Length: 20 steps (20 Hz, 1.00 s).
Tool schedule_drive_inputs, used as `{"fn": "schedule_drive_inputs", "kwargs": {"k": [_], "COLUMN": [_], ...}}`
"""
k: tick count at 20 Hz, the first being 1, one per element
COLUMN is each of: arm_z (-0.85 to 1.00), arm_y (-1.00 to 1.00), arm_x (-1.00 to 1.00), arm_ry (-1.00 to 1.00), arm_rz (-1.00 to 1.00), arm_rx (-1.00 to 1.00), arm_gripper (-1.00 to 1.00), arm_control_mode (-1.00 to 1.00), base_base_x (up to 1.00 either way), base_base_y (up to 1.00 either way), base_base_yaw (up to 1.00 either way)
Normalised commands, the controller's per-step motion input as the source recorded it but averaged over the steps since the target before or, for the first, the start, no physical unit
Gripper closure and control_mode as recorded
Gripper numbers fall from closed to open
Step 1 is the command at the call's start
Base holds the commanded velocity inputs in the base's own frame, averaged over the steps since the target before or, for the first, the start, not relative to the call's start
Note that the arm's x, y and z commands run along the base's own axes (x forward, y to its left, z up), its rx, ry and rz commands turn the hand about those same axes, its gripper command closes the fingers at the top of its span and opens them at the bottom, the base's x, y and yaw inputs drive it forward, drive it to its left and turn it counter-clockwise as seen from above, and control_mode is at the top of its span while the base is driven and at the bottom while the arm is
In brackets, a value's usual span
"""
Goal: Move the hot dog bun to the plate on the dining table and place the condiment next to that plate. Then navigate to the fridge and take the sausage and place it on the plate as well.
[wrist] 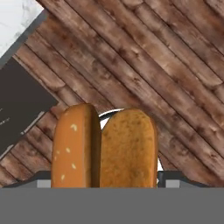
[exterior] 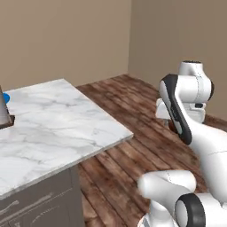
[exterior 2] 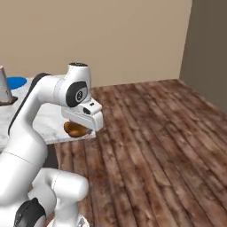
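1. Nearest the hand camera, the hot dog bun [wrist: 104, 148] fills the lower centre of the hand view, split side up, held off the wooden floor [wrist: 175, 65].
2. Closed on the bun, the gripper [exterior 2: 81, 127] sits at centre left of the right base view, with brown crust showing beneath the hand.
3. At left in the left base view lies the marble counter [exterior: 57, 124]; a blue object [exterior: 6, 97] peeks at its far left edge.
4. Judging by this, the bun is picked but not delivered; condiment and sausage remain.
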Motion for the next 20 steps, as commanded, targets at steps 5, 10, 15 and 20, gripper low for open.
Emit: {"fn": "schedule_drive_inputs", "kwargs": {"k": [5,10,15,20], "arm_z": [0.00,0.00,0.00,0.00], "arm_y": [0.00,0.00,0.00,0.00], "arm_x": [0.00,0.00,0.00,0.00], "arm_ry": [0.00,0.00,0.00,0.00], "arm_rz": [0.00,0.00,0.00,0.00], "arm_rx": [0.00,0.00,0.00,0.00], "arm_gripper": [1.00,1.00,1.00,1.00], "arm_control_mode": [1.00,1.00,1.00,1.00], "base_base_x": [-0.20,-0.03,0.12,0.29], "base_base_y": [0.00,-0.49,-1.00,-1.00], "base_base_yaw": [0.61,0.27,0.04,0.03]}}
